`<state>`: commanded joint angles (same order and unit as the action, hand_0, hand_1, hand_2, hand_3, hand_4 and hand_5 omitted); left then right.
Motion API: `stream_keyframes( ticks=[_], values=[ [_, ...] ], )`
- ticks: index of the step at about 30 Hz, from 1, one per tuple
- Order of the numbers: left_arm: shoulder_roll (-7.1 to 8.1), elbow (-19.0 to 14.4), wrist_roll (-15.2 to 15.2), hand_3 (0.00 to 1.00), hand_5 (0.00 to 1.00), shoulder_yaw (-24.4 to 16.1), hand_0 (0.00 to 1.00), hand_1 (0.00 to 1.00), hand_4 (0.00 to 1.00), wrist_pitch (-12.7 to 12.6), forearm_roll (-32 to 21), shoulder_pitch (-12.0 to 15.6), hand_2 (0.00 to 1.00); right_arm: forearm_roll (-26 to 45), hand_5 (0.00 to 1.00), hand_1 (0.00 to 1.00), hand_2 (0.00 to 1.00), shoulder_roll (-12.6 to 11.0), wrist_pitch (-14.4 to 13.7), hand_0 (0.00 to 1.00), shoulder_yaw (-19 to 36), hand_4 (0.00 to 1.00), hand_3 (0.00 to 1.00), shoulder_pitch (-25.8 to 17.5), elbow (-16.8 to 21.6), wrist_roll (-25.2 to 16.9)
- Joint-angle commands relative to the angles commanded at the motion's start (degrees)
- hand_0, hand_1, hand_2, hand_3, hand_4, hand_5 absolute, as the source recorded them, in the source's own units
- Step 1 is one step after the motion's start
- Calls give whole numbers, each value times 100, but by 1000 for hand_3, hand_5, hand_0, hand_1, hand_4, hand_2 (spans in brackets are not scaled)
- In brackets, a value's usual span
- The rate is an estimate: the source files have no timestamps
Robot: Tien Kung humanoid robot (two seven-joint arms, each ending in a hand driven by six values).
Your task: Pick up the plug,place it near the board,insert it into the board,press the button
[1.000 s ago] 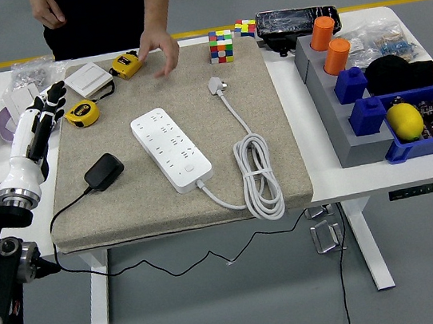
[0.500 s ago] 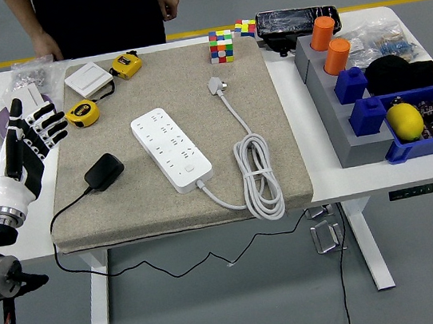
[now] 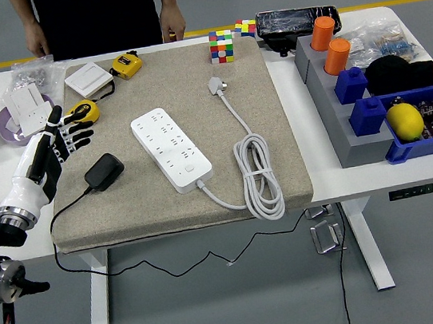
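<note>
left hand open above the mat's left edge, black plug adapter not yet taken

the left hand [image 3: 52,149] hovers with fingers spread and holding nothing, just left of the black plug adapter [image 3: 103,171], which lies flat on the beige mat [image 3: 251,60] of the surface, apart from the white power strip [image 3: 171,149] to its right. the adapter looks light, rigid and smooth-sided, likely a little slippery; pinching its blocky body across the two long sides seems best, not the thin trailing black cord [image 3: 65,206], which is limp and will drag. a person's hands [image 3: 173,23] rest at the far edge. the right hand is out of view.
</note>
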<state>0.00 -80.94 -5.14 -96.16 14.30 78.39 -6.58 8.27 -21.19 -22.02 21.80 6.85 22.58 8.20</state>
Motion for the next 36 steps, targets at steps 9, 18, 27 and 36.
stream_keyframes(
  ticks=[9, 18, 27, 36],
  values=[
    [0, 36, 28, 724, 932, -23, 762, 767, 998, -94, -36, 3, 738, -29, 998, 741, 733, 3, -5, 787, 49, 998, 757, 8, 11, -9],
    [0, 37, 53, 727, 925, -58, 760, 765, 998, -176, -79, 6, 736, -15, 998, 742, 733, 3, -3, 786, 42, 998, 757, 4, 1, -2],
    [0, 46, 71, 726, 911, -86, 757, 763, 998, -230, -107, 9, 735, -24, 998, 740, 733, 4, -2, 786, 67, 998, 757, 1, 1, -5],
    [0, 64, 92, 726, 903, -115, 755, 762, 998, -267, -139, 4, 735, -27, 998, 740, 733, 10, 2, 786, 77, 998, 757, 6, 1, -10]
  ],
)
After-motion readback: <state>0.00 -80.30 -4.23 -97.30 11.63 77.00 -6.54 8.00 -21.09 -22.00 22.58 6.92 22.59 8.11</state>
